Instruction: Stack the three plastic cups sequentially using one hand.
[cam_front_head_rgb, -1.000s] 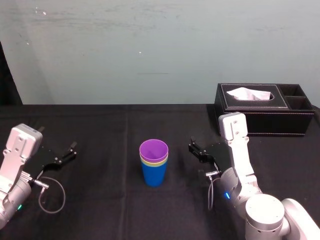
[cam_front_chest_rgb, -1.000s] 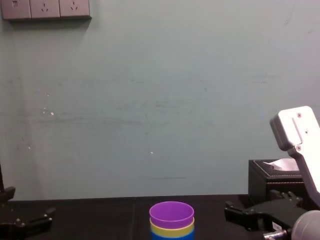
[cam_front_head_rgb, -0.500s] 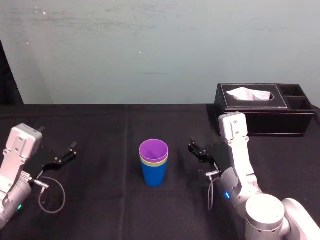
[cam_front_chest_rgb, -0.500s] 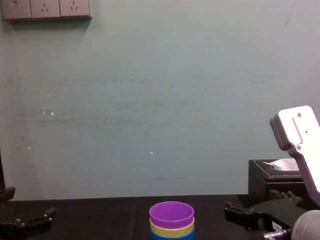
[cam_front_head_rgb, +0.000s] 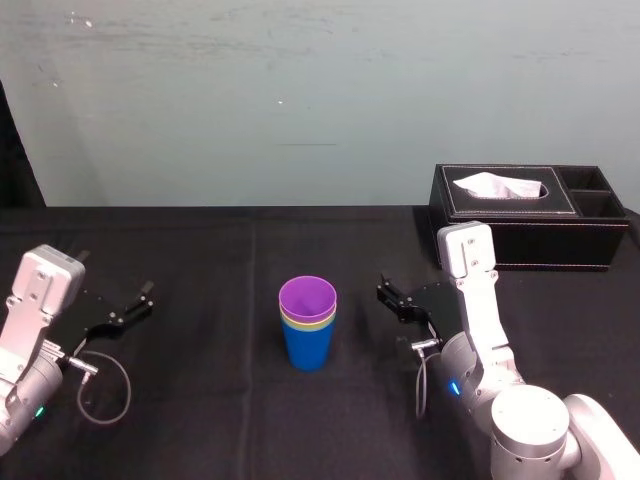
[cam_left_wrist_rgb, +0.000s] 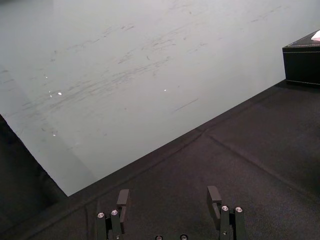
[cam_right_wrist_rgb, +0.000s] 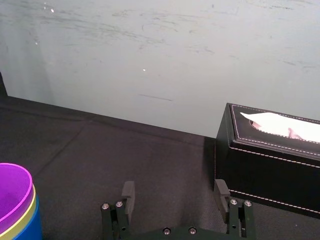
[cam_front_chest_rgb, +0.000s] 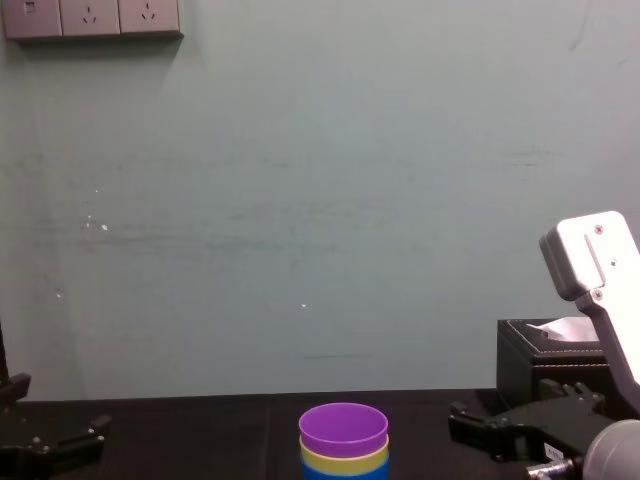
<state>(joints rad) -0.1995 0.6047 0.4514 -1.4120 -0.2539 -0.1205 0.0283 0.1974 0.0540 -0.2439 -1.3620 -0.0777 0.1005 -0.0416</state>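
Three plastic cups stand nested in one stack at the middle of the black table: the blue cup (cam_front_head_rgb: 307, 348) at the bottom, the yellow-green cup (cam_front_head_rgb: 309, 323) inside it, the purple cup (cam_front_head_rgb: 307, 299) on top. The stack's purple rim (cam_front_chest_rgb: 343, 428) also rises in the chest view and the stack (cam_right_wrist_rgb: 16, 207) appears in the right wrist view. My right gripper (cam_front_head_rgb: 392, 297) hovers open just right of the stack, apart from it, with nothing between its fingers (cam_right_wrist_rgb: 128, 192). My left gripper (cam_front_head_rgb: 138, 302) rests open at the far left, empty.
A black tissue box (cam_front_head_rgb: 530, 218) with a white tissue stands at the back right, behind the right arm. A grey cable (cam_front_head_rgb: 100, 390) loops beside the left arm. Black cloth covers the table up to the pale wall.
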